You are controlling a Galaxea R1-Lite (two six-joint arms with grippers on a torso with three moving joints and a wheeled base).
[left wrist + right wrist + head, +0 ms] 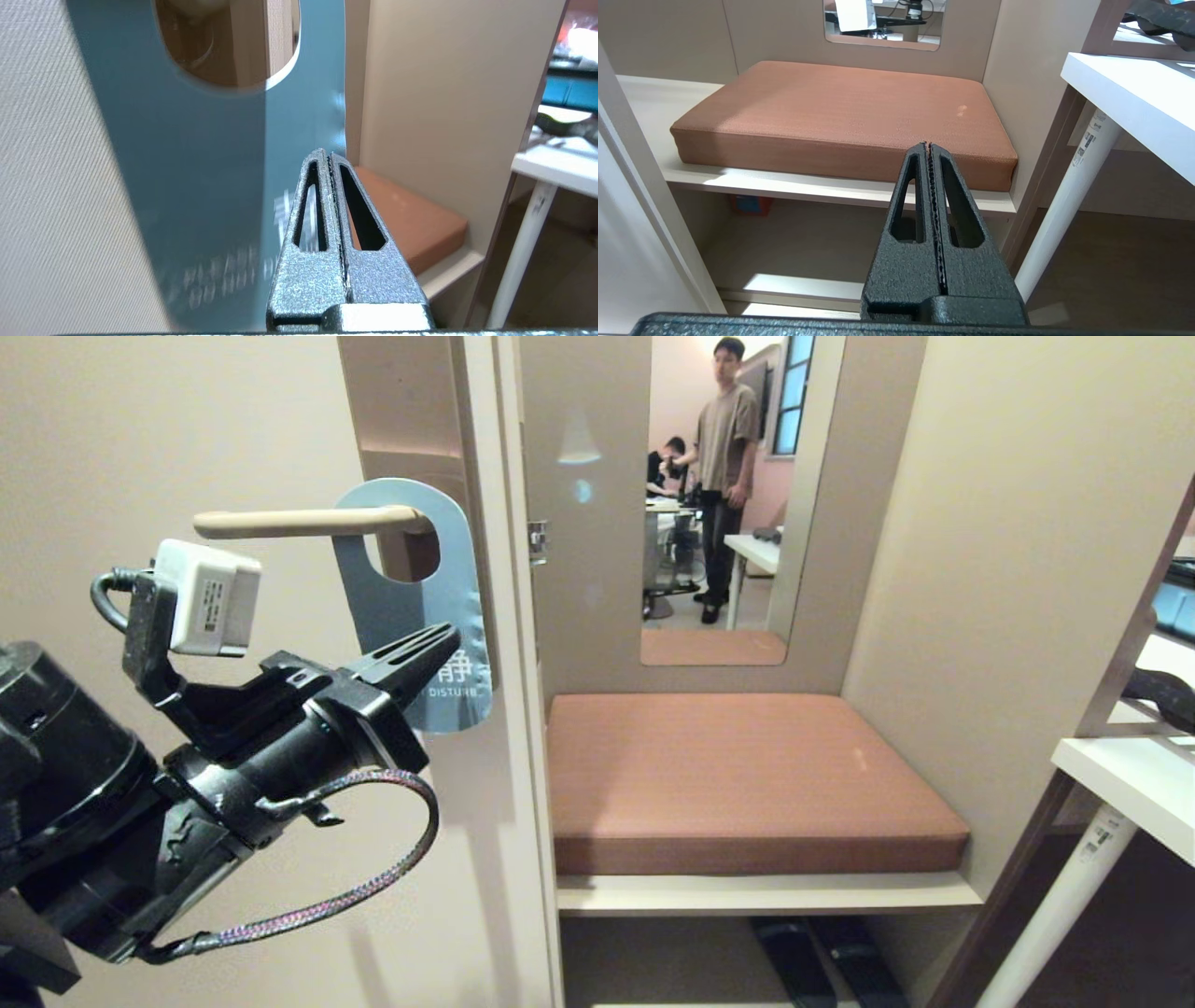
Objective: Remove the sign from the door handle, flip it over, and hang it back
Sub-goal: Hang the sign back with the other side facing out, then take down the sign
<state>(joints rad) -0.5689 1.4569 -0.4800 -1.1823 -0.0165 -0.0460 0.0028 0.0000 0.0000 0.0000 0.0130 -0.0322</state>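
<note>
Black textured left arm (187,775) (white camera box (207,598) on top), braided cable (373,887), slotted fingers (425,653).

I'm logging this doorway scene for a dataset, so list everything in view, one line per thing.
sign: one, slate-blue face outward, hanging on the door handle by its oval hole
door handle: one, cream lever, horizontal on the door
backplate: one, brownish-grey, behind the lever
cushion: one, rust-brown, on the bench right of the door
mirror: one, above the cushion, reflecting two people
white table: one, far right
left tool: black, shut, tips in front of the sign's lower half; contact unclear
right tool: black, shut, empty, pointing toward the cushion
</note>
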